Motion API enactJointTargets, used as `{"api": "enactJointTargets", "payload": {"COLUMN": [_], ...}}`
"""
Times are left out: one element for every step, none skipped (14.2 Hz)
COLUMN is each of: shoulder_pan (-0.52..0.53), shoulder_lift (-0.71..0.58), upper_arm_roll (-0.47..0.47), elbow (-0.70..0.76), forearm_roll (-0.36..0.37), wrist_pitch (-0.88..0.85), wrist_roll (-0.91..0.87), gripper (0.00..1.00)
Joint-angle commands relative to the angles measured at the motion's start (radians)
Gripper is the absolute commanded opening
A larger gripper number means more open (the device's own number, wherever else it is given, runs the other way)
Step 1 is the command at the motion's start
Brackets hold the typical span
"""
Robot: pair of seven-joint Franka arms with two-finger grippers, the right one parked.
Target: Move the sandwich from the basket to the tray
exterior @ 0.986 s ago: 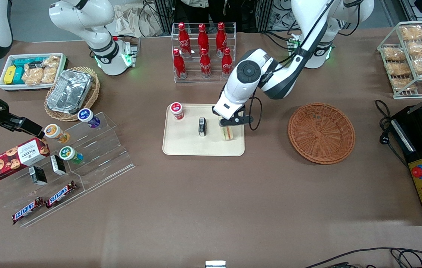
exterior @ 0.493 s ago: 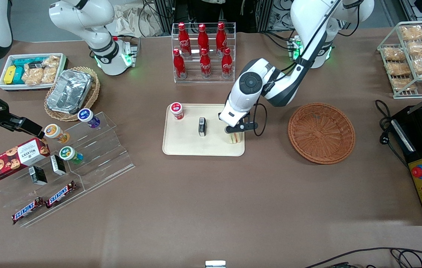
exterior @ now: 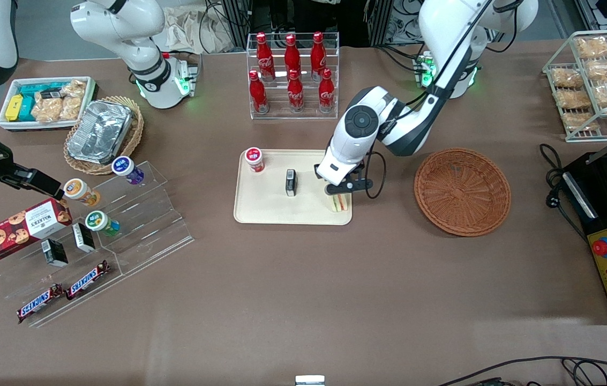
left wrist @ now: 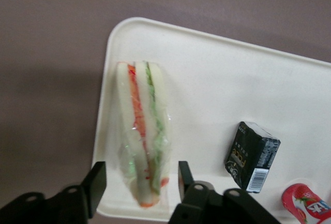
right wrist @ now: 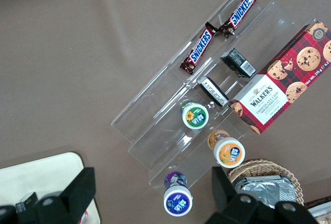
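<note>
The gripper [left wrist: 137, 182] is released, fingers above the sandwich [left wrist: 142, 141], which rests at the tray [left wrist: 207, 79] corner nearest the basket [exterior: 462, 191].

Sandwich [left wrist: 142, 141] now down on tray [left wrist: 207, 89]

White left arm [exterior: 389, 115], dark round joint cap, black cable, black gripper [left wrist: 137, 185], green base lights

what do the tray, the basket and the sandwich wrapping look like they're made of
The tray looks like smooth cream plastic: even matte surface, moulded rounded corners. The basket looks like woven reddish-brown wicker, strands radiating from its centre. The sandwich seems wrapped in thin clear film, judging by wrinkles and glints. The tool is open, its fingers above the sandwich.
</note>
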Motion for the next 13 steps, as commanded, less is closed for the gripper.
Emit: {"api": "enactJointTargets", "payload": {"shoulder_pan": [0.013, 0.03, 0.064, 0.097, 0.134, 0.182, 0.238, 0.29, 0.329, 0.366, 0.407, 0.427, 0.429], "shoulder_lift": [-0.113, -0.13, -0.143, -0.165, -0.191, -0.22, -0.246, -0.272, -0.3, -0.321, -0.332, -0.338, -0.34], "upper_arm_roll": [0.048, 0.056, 0.058, 0.058, 0.058, 0.058, 0.056, 0.056, 0.058, 0.059, 0.058, 0.058, 0.061], "elbow": [0.087, 0.136, 0.176, 0.206, 0.221, 0.227, 0.229, 0.229, 0.229, 0.227, 0.227, 0.229, 0.232], "forearm_roll": [0.012, 0.012, 0.012, 0.014, 0.014, 0.014, 0.006, 0.005, 0.015, 0.041, 0.102, 0.15, 0.187], "wrist_pitch": [-0.242, -0.337, -0.422, -0.498, -0.564, -0.612, -0.651, -0.681, -0.692, -0.695, -0.7, -0.715, -0.735], "wrist_roll": [0.035, 0.061, 0.077, 0.094, 0.129, 0.196, 0.265, 0.317, 0.363, 0.412, 0.462, 0.495, 0.525], "gripper": [1.0, 1.0, 1.0, 1.0, 1.0, 1.0, 1.0, 1.0, 1.0, 1.0, 1.0, 1.0, 1.0]}}
